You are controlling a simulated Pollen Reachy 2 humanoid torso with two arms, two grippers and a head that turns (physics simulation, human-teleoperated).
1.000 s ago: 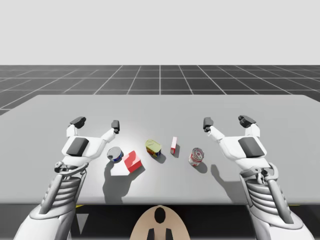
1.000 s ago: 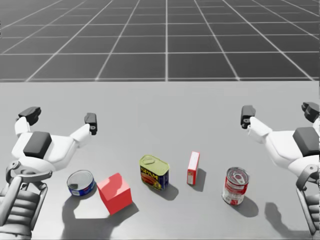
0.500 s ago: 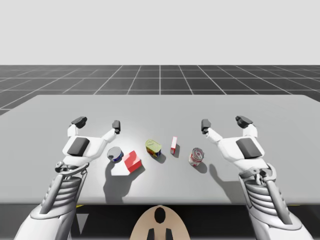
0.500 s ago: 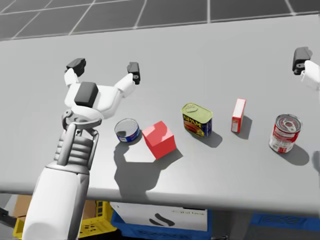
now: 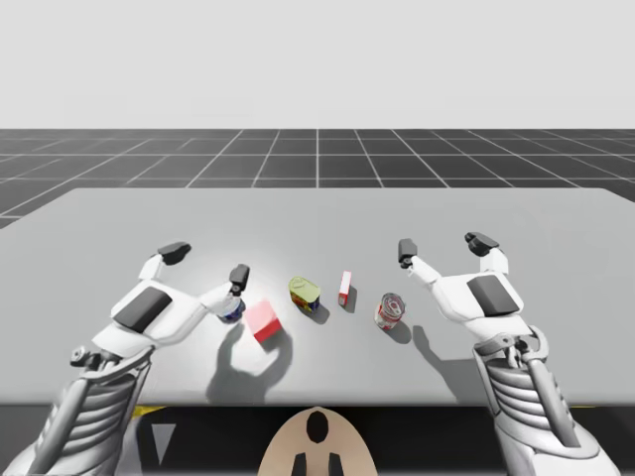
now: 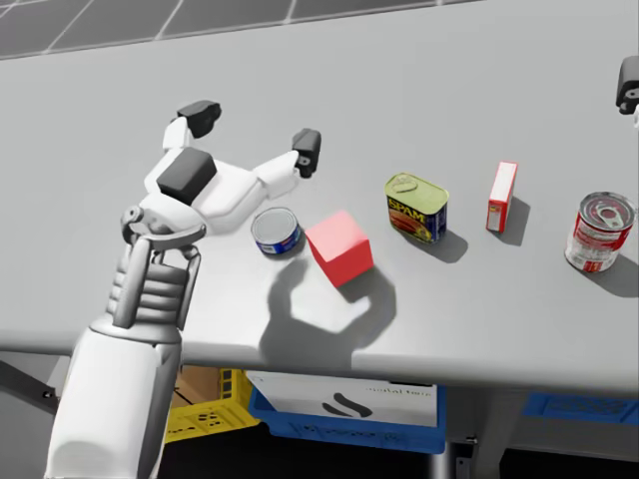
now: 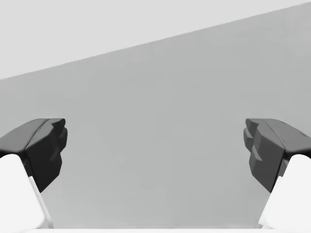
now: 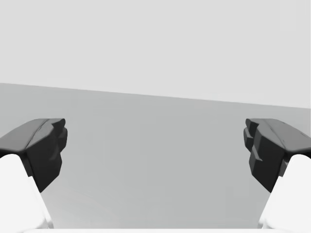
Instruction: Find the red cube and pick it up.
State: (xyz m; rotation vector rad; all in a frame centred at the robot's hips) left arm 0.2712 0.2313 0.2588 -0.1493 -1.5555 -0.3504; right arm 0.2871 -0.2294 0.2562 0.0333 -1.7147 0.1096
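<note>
Left end effector [image 5: 206, 263] hangs wide open and empty above the counter [image 5: 556, 228], and the right end effector [image 5: 444, 246] gapes empty too, well apart. Nothing is gripped yet, so the reach and grasp remain. The cube [image 6: 339, 247] sits beside the can [image 6: 276, 231], near the left's inner fingertip, on my torso's side.

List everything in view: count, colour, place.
red cube: 1, red, near the table's front, right of the short can
short can: 1, blue, close beside the cube
rectangular tin: 1, blue with yellowish lid, mid-row
small box: 1, red and white, upright, right of the tin
tall can: 1, red and white, far right
table: 1, grey
yellow crate: 1, under the table
blue crates: 2, one beside it, one farther right
left gripper: open, behind the short can
right gripper: open, behind the tall can
</note>
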